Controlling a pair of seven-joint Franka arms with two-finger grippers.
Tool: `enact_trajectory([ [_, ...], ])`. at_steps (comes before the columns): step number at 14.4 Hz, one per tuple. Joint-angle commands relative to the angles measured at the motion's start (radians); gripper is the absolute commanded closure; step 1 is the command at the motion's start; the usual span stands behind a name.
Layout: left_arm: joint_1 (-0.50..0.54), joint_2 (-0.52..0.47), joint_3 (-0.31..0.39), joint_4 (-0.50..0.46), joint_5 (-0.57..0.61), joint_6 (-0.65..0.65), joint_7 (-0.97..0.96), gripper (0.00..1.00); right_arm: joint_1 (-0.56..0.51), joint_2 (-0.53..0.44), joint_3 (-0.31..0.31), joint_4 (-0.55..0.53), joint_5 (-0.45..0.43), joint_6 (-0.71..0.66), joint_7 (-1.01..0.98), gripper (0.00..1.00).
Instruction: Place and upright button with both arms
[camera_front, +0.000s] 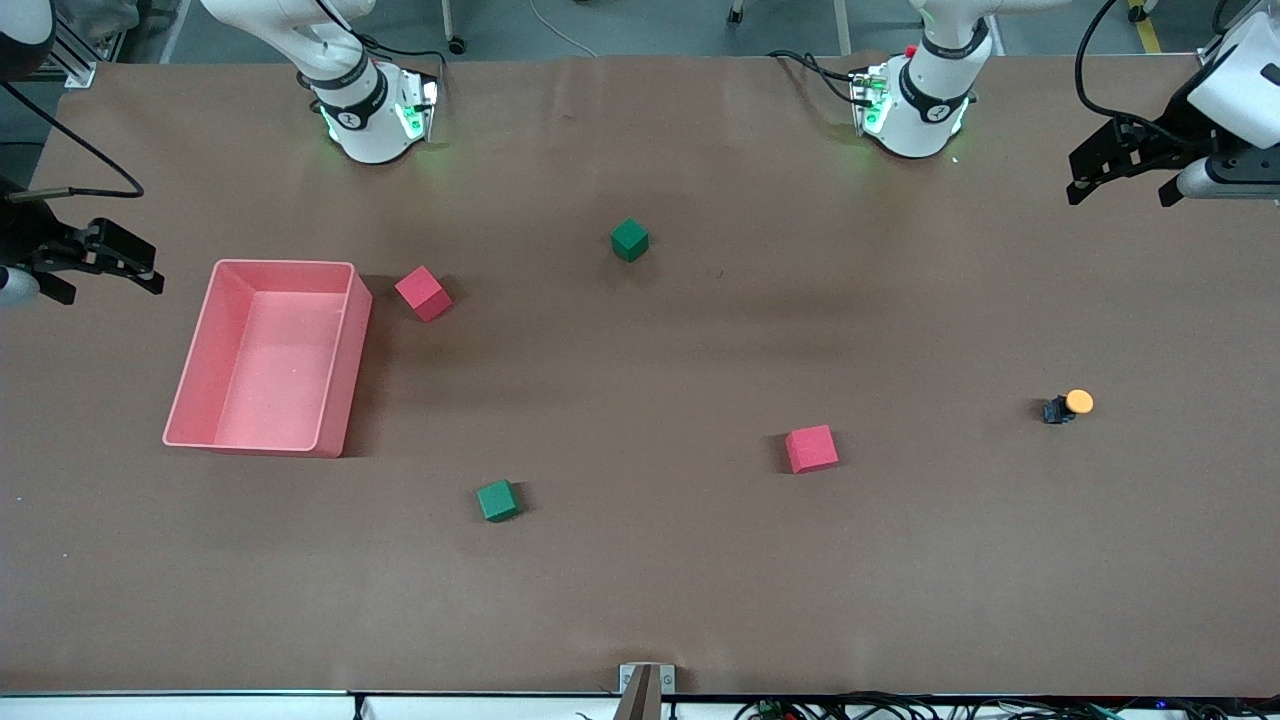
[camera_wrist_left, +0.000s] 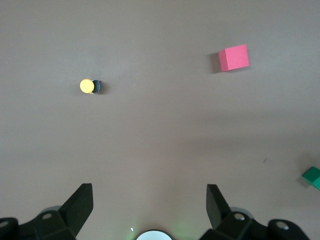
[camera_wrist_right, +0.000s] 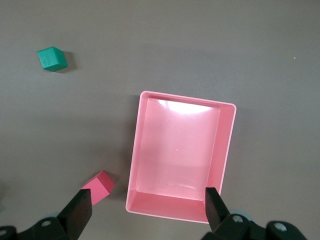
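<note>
The button (camera_front: 1068, 406) is tiny, with a round orange cap and a dark blocky body. It lies on its side on the brown table toward the left arm's end, cap pointing to that end. It also shows in the left wrist view (camera_wrist_left: 90, 86). My left gripper (camera_front: 1120, 193) hangs open and empty over the table's edge at the left arm's end, apart from the button; its own view (camera_wrist_left: 150, 200) shows the fingers wide apart. My right gripper (camera_front: 108, 288) hangs open and empty over the right arm's end, by the pink bin; its own view (camera_wrist_right: 148, 202) shows the same.
A pink bin (camera_front: 283, 264) stands toward the right arm's end and shows in the right wrist view (camera_wrist_right: 185, 101). A red cube (camera_front: 423, 293) lies beside it. A green cube (camera_front: 629, 240), a second green cube (camera_front: 497, 500) and a second red cube (camera_front: 811, 449) lie mid-table.
</note>
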Motion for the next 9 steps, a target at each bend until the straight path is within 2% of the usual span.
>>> enact_trajectory([
  [1,0.005,-0.024,-0.003,-0.014,-0.015,-0.016,0.003,0.0,-0.002,-0.013,0.005,-0.01,-0.013,0.006,-0.005,0.0],
  [9,0.005,-0.025,0.001,-0.009,-0.009,-0.043,0.052,0.0,-0.002,-0.014,0.005,-0.01,-0.013,-0.003,-0.005,0.0],
])
